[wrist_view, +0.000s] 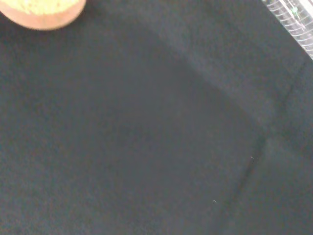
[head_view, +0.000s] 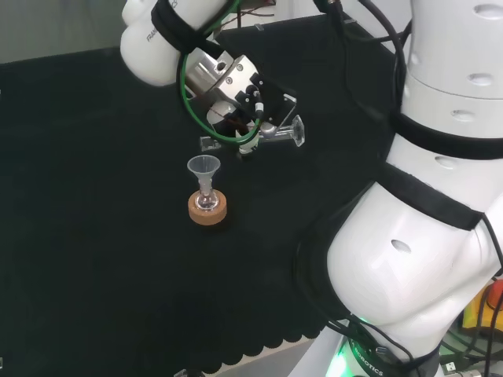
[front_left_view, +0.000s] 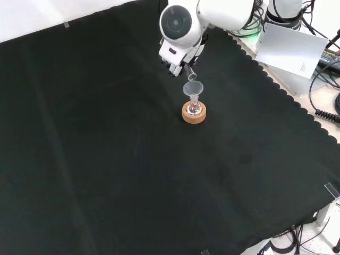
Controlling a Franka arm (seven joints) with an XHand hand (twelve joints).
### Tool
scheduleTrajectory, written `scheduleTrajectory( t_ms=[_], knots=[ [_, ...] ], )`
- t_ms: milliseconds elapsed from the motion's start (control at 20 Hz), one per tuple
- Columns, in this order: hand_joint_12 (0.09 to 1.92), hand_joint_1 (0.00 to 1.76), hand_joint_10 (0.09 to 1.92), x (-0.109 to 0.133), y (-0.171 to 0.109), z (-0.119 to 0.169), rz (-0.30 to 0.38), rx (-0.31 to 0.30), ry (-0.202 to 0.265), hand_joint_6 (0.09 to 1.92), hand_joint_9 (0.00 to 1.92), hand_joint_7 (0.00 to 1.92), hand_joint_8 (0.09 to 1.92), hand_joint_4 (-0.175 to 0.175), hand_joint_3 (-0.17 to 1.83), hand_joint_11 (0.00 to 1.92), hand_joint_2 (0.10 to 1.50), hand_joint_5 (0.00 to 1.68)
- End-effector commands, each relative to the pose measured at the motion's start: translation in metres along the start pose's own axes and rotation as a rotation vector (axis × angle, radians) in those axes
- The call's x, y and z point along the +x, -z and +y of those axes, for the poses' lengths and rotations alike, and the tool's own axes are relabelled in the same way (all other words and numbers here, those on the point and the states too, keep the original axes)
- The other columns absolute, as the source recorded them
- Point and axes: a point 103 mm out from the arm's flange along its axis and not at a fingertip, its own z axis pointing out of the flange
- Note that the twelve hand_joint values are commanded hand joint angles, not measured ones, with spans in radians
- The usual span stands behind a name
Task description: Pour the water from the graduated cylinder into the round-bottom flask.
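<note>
Black cloth covers the table, and my flask sits in a cork ring with a funnel on top to catch the water. At its one o'clock in the head view, my hand holds the cylinder laid nearly flat, mouth just short of the funnel; I can't tell how the fingers sit.

A black cloth carries one cork ring.

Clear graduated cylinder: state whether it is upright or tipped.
Tipped. In the head view the clear graduated cylinder lies nearly level in the black and white hand, its foot pointing right, its mouth toward the clear funnel on the round-bottom flask.
</note>
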Motion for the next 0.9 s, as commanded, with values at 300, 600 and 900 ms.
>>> scheduleTrajectory(
  t_ms=[300,600,900],
  knots=[
    [0.81,1.25,0.19,-0.023,-0.007,-0.002,0.251,-0.167,0.056,1.11,1.35,0.95,1.09,-0.175,0.00,1.11,1.14,0.91],
    [0.81,1.25,0.19,-0.035,-0.008,0.001,0.389,-0.278,0.114,1.11,1.35,0.95,1.09,-0.175,0.00,1.11,1.14,0.91],
    [0.81,1.25,0.19,-0.043,-0.003,0.010,0.523,-0.377,0.180,1.11,1.34,0.95,1.09,-0.175,0.00,1.11,1.14,0.91]
  ],
)
